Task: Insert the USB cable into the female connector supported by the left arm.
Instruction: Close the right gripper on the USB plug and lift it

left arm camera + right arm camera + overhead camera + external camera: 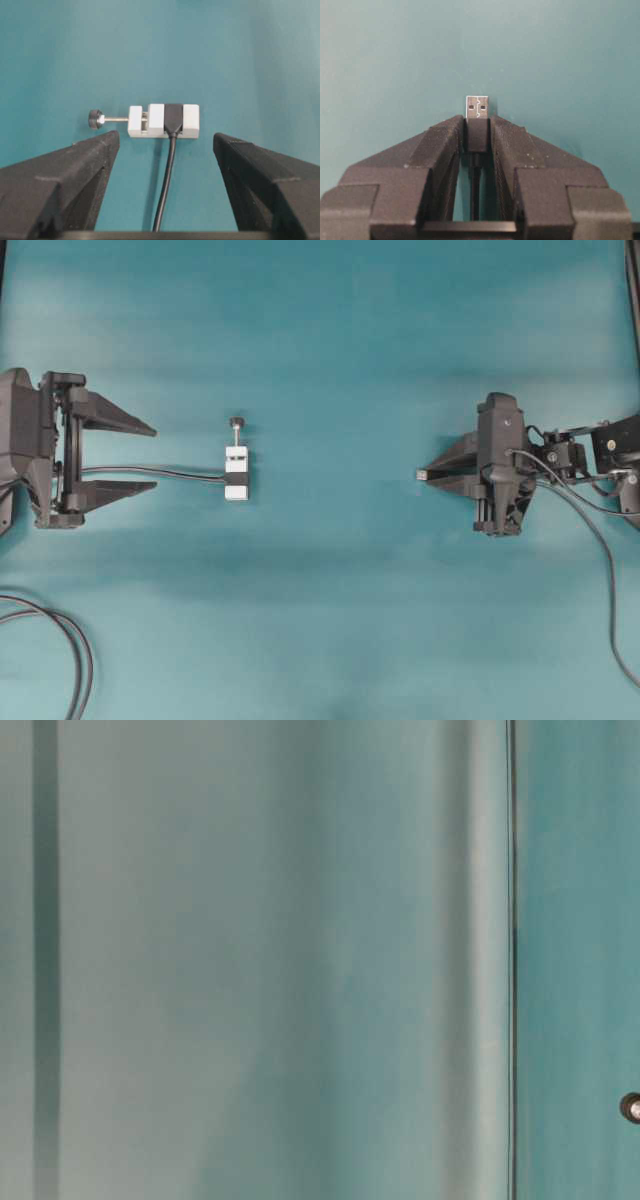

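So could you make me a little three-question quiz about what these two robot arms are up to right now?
1. True or false: the right gripper is shut on the USB cable, with the metal tip sticking out past the fingertips.
2. The left gripper is: A) clamped on the female connector; B) open, short of the connector; C) holding the plug.
3. Fill in: the connector's black knob sits at the end of a thin ____.

Key: 1 true. 2 B: the left wrist view shows the white block lying on the table beyond the spread fingers, only its cable running back between them. 3 rod.
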`<control>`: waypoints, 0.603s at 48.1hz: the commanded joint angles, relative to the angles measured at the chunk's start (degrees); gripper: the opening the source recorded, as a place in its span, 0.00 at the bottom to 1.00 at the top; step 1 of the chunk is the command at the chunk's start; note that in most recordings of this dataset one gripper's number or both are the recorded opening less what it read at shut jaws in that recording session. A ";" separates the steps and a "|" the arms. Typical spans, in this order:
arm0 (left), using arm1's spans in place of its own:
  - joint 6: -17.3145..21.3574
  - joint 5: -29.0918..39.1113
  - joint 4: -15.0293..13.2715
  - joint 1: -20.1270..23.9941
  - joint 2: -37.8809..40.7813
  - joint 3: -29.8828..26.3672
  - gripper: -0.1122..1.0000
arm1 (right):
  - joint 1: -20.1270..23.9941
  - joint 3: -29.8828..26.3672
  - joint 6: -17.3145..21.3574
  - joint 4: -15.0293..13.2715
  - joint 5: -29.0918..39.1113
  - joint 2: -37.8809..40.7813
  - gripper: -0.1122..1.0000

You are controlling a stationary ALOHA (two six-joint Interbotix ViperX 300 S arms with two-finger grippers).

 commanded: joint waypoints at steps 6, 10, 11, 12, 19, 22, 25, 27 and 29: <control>-0.62 0.00 -0.09 0.18 0.00 -1.23 0.87 | 2.11 -1.76 0.00 -0.35 0.35 1.14 0.29; -0.62 0.00 -0.09 0.18 0.00 -1.05 0.87 | 2.11 -2.02 -0.09 -0.26 0.35 0.62 0.29; -0.62 0.00 -0.09 0.18 0.00 -1.05 0.87 | 2.11 -2.20 -0.09 -0.26 0.44 0.44 0.29; -0.62 0.00 -0.09 0.18 0.00 -0.97 0.87 | 2.11 -2.37 -0.09 -0.26 0.53 0.26 0.29; -0.53 0.00 -0.09 0.18 0.00 -0.79 0.87 | 2.02 -4.39 -0.62 -0.26 4.39 -1.49 0.29; -0.53 0.00 -0.09 0.18 0.00 -0.79 0.87 | 2.02 -5.19 -1.14 -0.26 7.56 -2.11 0.29; -0.53 0.00 -0.09 0.18 0.00 -0.62 0.87 | 2.02 -5.98 -1.85 -0.26 11.16 -3.08 0.29; -0.53 0.00 -0.09 0.18 0.00 -0.53 0.87 | 2.02 -6.42 -2.55 -0.26 12.57 -3.69 0.29; -0.53 0.00 -0.09 0.18 0.00 -0.44 0.87 | 1.93 -6.68 -3.43 -0.26 13.62 -4.13 0.29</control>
